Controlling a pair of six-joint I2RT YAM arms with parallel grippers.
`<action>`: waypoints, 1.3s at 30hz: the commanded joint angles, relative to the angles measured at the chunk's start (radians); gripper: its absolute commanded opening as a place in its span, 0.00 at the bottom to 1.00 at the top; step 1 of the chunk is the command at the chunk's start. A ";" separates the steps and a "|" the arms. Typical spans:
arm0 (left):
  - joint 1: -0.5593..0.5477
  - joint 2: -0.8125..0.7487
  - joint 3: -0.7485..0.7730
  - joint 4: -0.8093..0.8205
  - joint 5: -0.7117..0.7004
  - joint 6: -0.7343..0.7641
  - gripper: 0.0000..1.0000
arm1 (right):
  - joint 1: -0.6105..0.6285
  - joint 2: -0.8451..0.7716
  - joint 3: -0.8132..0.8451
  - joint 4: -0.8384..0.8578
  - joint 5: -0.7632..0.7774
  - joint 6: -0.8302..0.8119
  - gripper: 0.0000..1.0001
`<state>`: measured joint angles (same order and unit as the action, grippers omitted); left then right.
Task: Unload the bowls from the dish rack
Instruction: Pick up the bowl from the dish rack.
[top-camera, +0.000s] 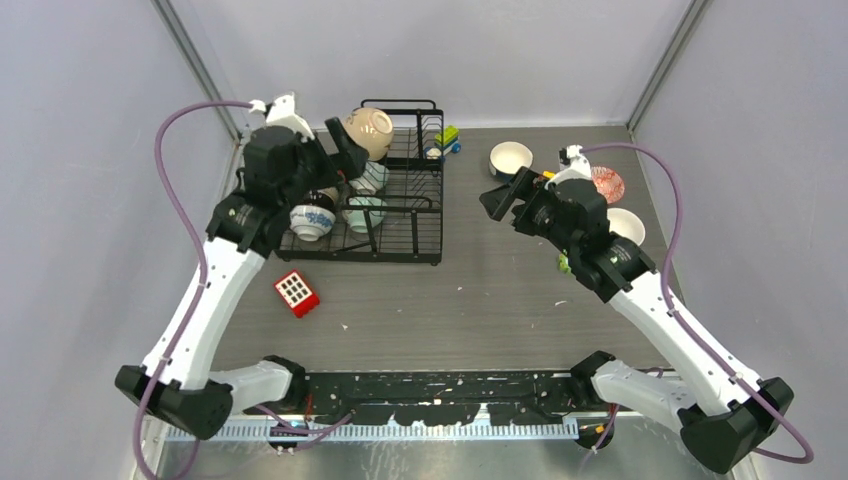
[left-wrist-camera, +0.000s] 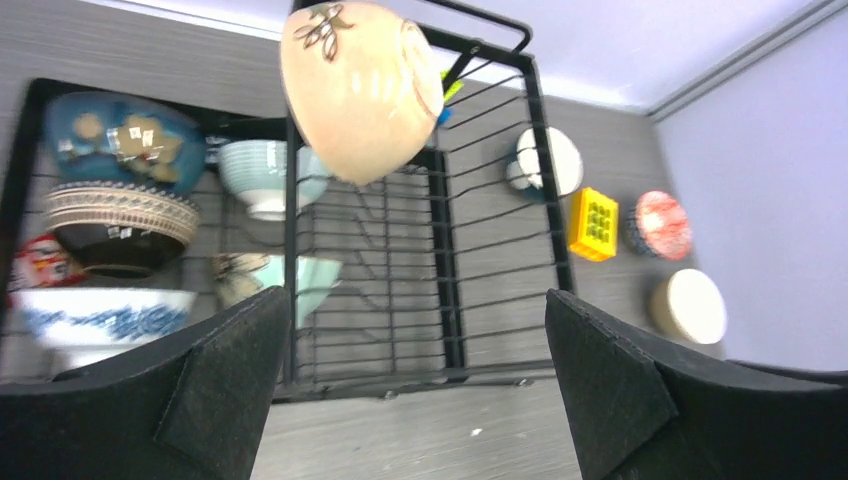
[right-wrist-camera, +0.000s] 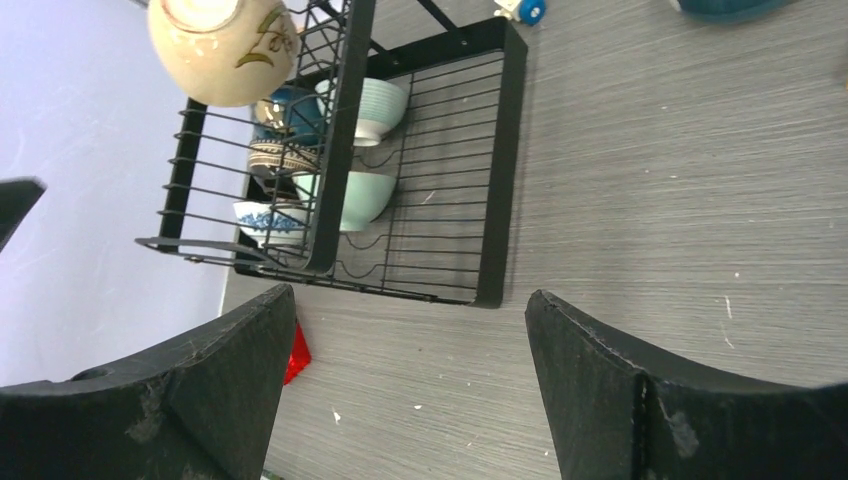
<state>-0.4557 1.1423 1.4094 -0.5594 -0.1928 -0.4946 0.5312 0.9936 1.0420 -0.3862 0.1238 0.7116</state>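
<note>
The dish rack (top-camera: 385, 200) sits in the upper left of the top view, on the grey tabletop (top-camera: 480, 290). A cream bowl with a leaf mark (top-camera: 369, 132) lies tipped on the rack's raised back section, foot outward. In the left wrist view five more bowls stand in the rack's lower part. A teal bowl (left-wrist-camera: 120, 140), a brown banded bowl (left-wrist-camera: 120, 225) and a blue-and-white bowl (left-wrist-camera: 100, 315) are stacked down the left edge of that frame. A ribbed pale blue bowl (left-wrist-camera: 265, 175) and a pale green bowl (left-wrist-camera: 300, 280) stand just beside them, toward the centre. The right half of the rack holds only bare wires.

Three bowls sit on the tabletop in the upper right of the top view, each apart from the others: a white bowl with a dark outside (top-camera: 511, 158), a red-patterned bowl (top-camera: 607, 184) and a plain cream bowl (top-camera: 626, 226). A red block (top-camera: 297, 293) lies below the rack, and a small green and blue toy (top-camera: 446, 140) is at its upper right corner.

The left hand (left-wrist-camera: 415, 390) hangs over the rack, spread wide and holding nothing. The right hand (right-wrist-camera: 410, 380), near the white bowl, is also wide and holds nothing.
</note>
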 joint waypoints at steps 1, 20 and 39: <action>0.169 0.075 0.055 0.114 0.456 -0.189 1.00 | 0.006 -0.054 -0.059 0.134 -0.047 0.018 0.88; 0.583 0.362 -0.146 0.910 0.978 -0.648 1.00 | 0.006 -0.250 -0.371 0.364 -0.240 0.069 0.85; 0.572 0.552 -0.081 1.021 1.086 -0.736 0.68 | 0.007 -0.234 -0.358 0.321 -0.222 0.068 0.85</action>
<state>0.1234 1.6756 1.2922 0.3786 0.8505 -1.1984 0.5331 0.7513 0.6647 -0.1009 -0.0914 0.7681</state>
